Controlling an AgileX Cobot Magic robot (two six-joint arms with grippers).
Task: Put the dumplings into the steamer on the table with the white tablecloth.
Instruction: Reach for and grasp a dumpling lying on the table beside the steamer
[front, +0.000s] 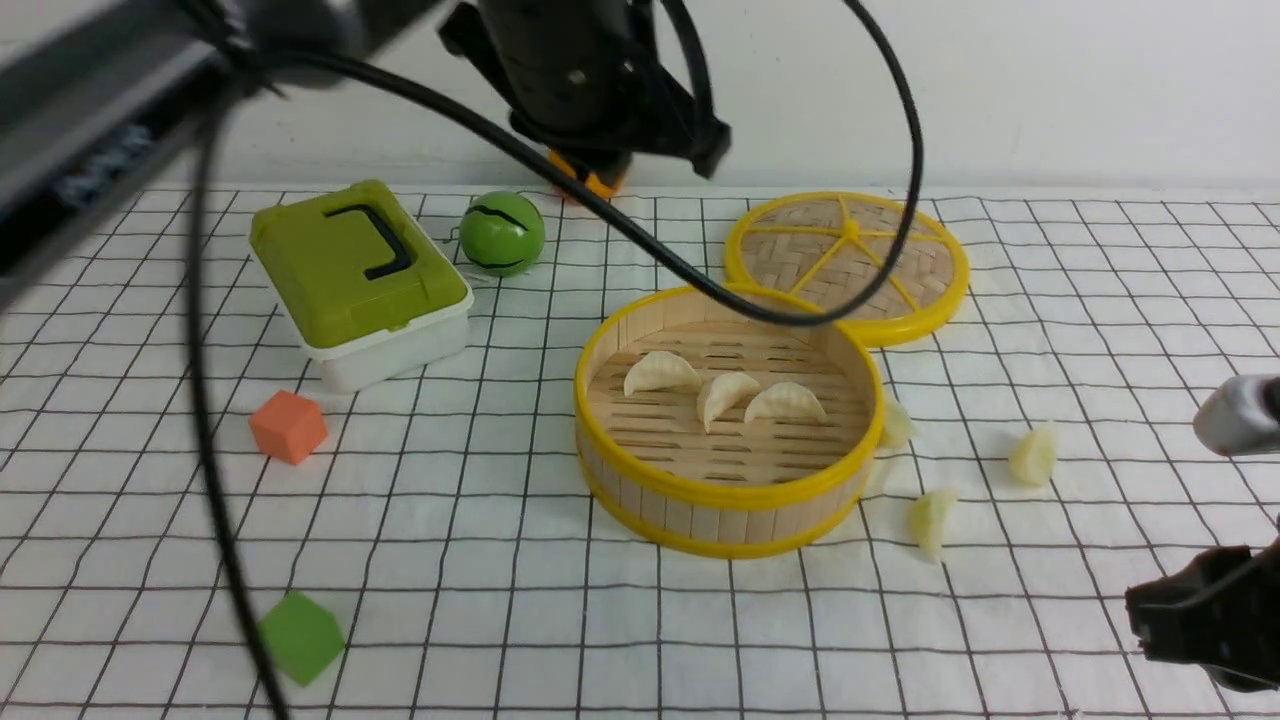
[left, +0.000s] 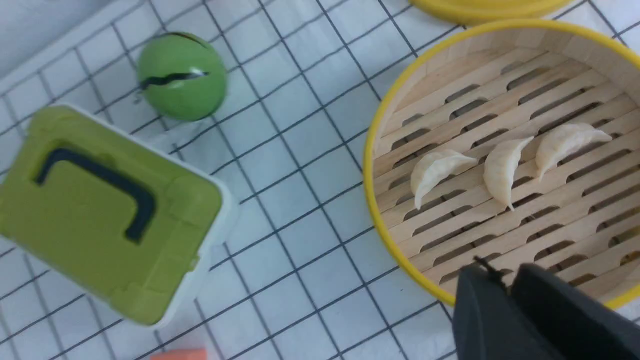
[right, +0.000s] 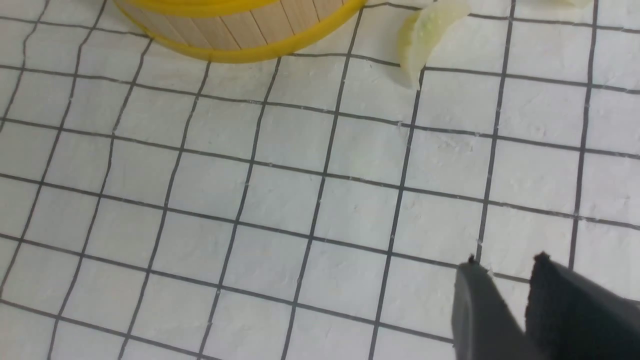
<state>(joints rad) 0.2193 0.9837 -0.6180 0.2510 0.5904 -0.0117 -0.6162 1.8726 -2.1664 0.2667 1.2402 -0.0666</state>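
Our left claw (left: 506, 270) hangs above the edge of the steamer (front: 725, 492), jaws together with nothing between them. Our right claw (right: 505, 260) sits low over the tabletop (front: 480, 470) on the right, its jaws a little apart and empty. Three dumplings (front: 727, 392) lie in a row on the slatted floor of the steamer. Three more lie on the white cloth (front: 1100, 330) to its right: the first (front: 895, 425) touches the wall, the second (front: 930, 518) lies toward the front and nearest our right claw, and the third (front: 1035, 455) is farther out. We judge the task about half done. The dumplings look small and glossy, so one could squirt out of a pinch that lands off centre. The right claw's gap looks too narrow to straddle one without widening first. The dumpling against the wall leaves little room for a finger, and reaching for it could shove the steamer. A low approach might also snag the wrinkled cloth and drag things along. The left arm's cable (front: 640, 240) crosses in front of the steamer, so if both arms work there they could foul each other.
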